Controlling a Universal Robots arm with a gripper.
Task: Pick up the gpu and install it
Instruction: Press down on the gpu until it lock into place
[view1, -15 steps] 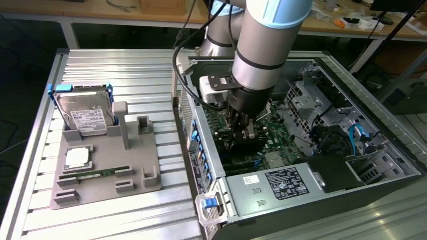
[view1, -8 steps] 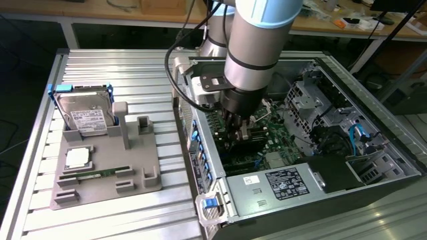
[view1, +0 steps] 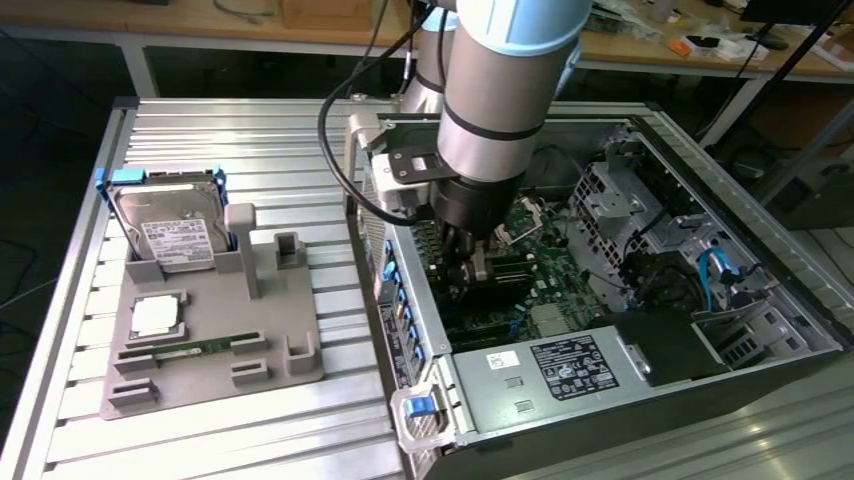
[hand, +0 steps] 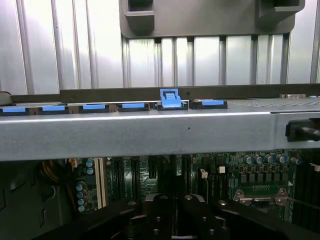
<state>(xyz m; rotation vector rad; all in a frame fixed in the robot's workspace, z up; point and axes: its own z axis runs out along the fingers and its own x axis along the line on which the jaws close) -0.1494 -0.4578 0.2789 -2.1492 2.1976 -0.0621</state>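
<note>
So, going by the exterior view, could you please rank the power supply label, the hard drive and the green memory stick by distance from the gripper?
From the gripper:
1. Power supply label, inside the case, toward the view's right.
2. Hard drive, upright on the grey tray.
3. Memory stick, flat on the tray; close to the drive's distance.

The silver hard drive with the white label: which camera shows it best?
The exterior view: the hard drive stands in a blue holder at the back of the grey tray. The wrist view looks across the computer case's edge instead.
</note>
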